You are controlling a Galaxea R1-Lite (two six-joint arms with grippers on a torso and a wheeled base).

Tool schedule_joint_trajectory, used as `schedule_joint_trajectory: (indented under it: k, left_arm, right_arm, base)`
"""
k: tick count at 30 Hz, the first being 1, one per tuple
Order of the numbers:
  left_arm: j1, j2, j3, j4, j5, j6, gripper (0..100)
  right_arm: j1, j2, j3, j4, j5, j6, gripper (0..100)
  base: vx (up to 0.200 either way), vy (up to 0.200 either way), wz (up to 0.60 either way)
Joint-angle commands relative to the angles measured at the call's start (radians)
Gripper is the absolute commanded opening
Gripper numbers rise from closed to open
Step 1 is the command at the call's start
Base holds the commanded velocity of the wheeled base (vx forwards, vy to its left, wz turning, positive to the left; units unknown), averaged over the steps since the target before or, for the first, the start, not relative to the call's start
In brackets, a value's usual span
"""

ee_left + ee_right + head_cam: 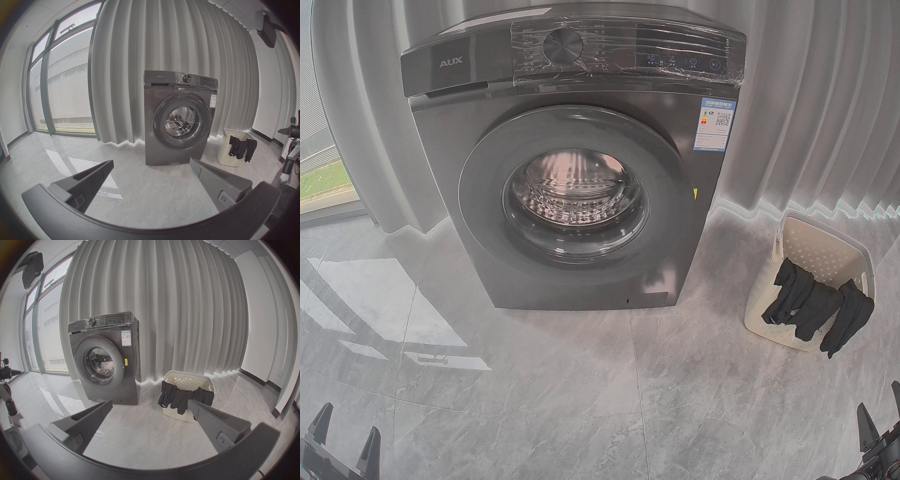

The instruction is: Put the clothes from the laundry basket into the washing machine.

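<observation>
Over the near rim of the laundry basket (824, 251): the black clothes (812, 303), three dark bunches side by side, half inside, half hanging down the outer wall. Basket sits on the floor at roughly 4 o'clock from the washing machine (573, 187), near it but apart. In the head view the row of clothes runs about 10-to-4 along the rim, and each piece hangs toward 7. Key relation: from the right gripper (880, 412) the clothes lie at about 11 o'clock, ahead and slightly inboard. From the left gripper (347, 431) they're out at 2–3 o'clock, across the whole stretch of floor in front of the machine. Right arm is clearly nearer, so my call is it takes the pick. Both grippers sit low at the near edge of the head view, fingers spread, nothing in either (wrist views agree: bare gap on both). Door (669, 187) looks shut, glass over the drum. I'd expect the left arm, with the machine at about 1 o'clock, to handle that. No clothes in the drum as far as I can see.
</observation>
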Motion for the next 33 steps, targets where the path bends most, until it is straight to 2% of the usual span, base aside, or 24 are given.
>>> schedule_joint_trajectory:
  k: [1, 4, 13, 25, 31, 33]
  left_arm:
    - [0.000, -0.018, 0.018, 0.000, 0.000, 0.000, 100]
    - [0.000, -0.018, 0.018, 0.000, 0.000, 0.001, 100]
    - [0.000, -0.018, 0.018, 0.002, 0.000, 0.000, 100]
    - [0.000, -0.018, 0.018, 0.000, 0.000, 0.000, 100]
    - [0.000, -0.018, 0.018, 0.000, 0.000, 0.000, 100]
    - [0.000, -0.018, 0.018, 0.000, 0.000, 0.001, 100]
  right_arm:
    - [0.002, -0.001, 0.018, -0.001, 0.000, 0.000, 100]
    - [0.002, -0.001, 0.018, -0.001, 0.000, 0.000, 100]
    - [0.000, -0.001, 0.018, -0.001, 0.003, -0.002, 100]
    - [0.002, -0.001, 0.018, -0.001, 0.003, -0.002, 100]
    - [0.002, -0.001, 0.018, -0.001, 0.004, -0.002, 100]
    - [0.002, -0.001, 0.018, -0.001, 0.004, -0.002, 100]
  base:
    - [0.000, 0.000, 0.00]
    - [0.000, 0.000, 0.00]
    - [0.000, 0.000, -0.60]
    - [0.000, 0.000, 0.00]
    - [0.000, 0.000, -0.60]
    - [0.000, 0.000, 0.00]
